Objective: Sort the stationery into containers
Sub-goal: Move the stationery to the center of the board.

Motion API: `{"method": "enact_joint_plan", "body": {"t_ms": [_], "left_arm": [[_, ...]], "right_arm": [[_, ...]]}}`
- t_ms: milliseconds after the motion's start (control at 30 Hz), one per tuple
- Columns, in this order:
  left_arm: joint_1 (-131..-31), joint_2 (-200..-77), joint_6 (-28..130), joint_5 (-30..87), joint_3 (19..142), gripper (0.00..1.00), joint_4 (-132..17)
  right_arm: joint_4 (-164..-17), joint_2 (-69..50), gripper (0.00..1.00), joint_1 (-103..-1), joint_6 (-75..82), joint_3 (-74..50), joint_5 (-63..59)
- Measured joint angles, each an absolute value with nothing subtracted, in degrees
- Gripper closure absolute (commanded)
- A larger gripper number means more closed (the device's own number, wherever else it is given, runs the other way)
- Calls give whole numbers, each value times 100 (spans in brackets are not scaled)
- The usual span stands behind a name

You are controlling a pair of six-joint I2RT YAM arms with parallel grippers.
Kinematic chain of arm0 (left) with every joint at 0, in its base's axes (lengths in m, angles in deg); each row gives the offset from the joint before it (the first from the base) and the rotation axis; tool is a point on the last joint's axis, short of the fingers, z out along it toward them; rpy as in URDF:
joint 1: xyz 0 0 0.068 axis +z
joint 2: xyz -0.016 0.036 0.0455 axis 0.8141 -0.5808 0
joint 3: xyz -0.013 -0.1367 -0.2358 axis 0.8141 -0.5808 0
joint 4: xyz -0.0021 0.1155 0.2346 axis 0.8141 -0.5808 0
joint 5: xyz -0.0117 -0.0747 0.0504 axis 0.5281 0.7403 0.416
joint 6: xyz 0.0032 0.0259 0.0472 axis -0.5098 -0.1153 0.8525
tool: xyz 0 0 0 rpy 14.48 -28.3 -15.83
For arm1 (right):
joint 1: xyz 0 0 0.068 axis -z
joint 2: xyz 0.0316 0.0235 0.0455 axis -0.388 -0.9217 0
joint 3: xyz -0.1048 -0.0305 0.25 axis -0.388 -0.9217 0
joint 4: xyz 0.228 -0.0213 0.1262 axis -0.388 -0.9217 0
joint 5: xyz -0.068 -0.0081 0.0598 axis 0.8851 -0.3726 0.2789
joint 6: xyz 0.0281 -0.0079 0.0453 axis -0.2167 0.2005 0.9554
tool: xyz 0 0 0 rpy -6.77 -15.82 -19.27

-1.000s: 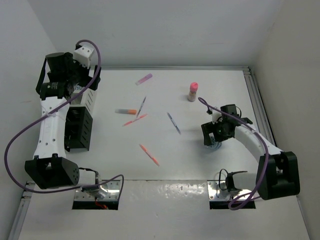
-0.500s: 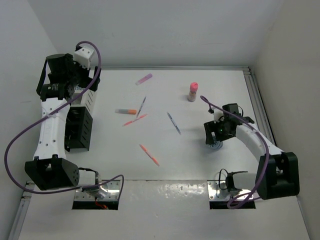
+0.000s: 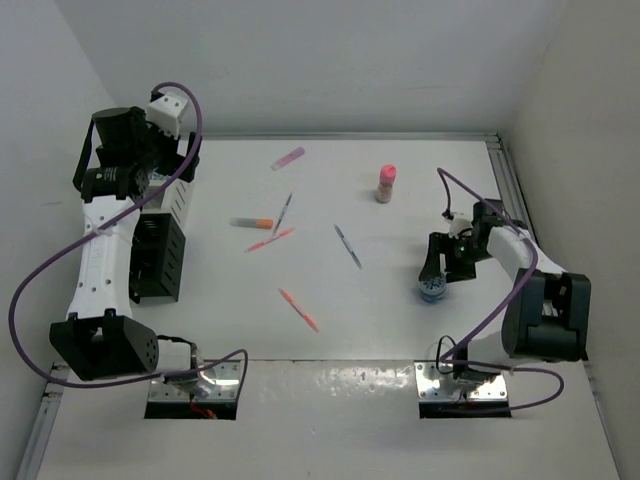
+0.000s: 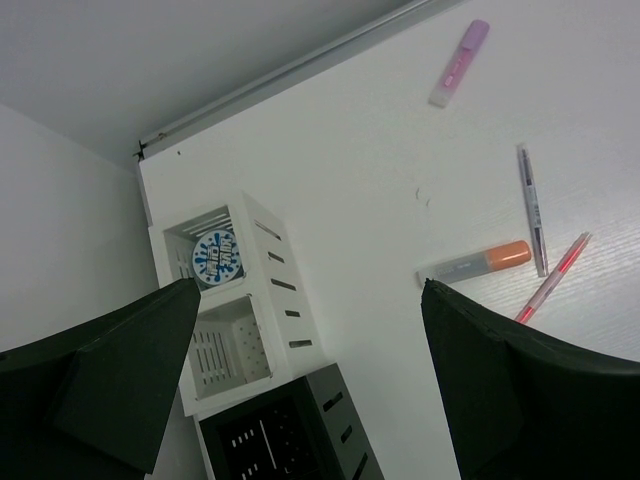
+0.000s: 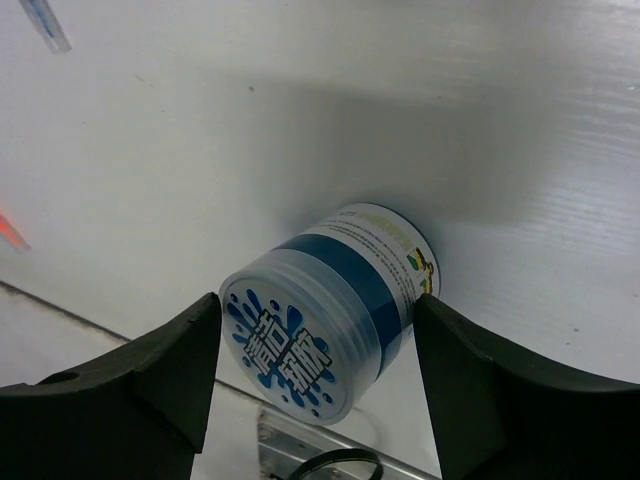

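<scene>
Narrowing from wide, the right gripper clasps the squat round blue-lidded plastic jar at four o'clock, ready for lifting; the left gripper gapes wide.

L gripper wide, R gripper clamped.

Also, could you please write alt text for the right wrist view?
A squat jar with a blue printed cap sits between the black jaws, which are close on both sides; whether they touch it is unclear. White table behind, a blue pen tip top left.
</scene>
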State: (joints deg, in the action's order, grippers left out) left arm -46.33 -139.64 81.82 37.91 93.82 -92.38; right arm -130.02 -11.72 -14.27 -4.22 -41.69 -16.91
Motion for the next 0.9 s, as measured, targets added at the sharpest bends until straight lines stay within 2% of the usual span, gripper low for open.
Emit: {"method": "enact_joint_plan", "body": {"t_ms": [367, 733, 767, 900], "left_arm": [[-4710, -13962, 8155, 3778, 9341, 0, -9138], [-5053, -13911, 8138, 3911, 8996, 0, -9109], [-5107, -13905, 8140, 3961, 8963, 0, -9114], [-5330, -13881, 8171, 4414, 8853, 1, -9267]], "right_arm": [[-12869, -1484, 54, -1668, 350, -4309, -2695], [-12312, -1856, 52, -3431, 1121, -4315, -3221], [-12288, -1906, 51, -3611, 1187, -4289, -3241], [-12207, -2109, 34, -4225, 1403, -4077, -3217]]}}
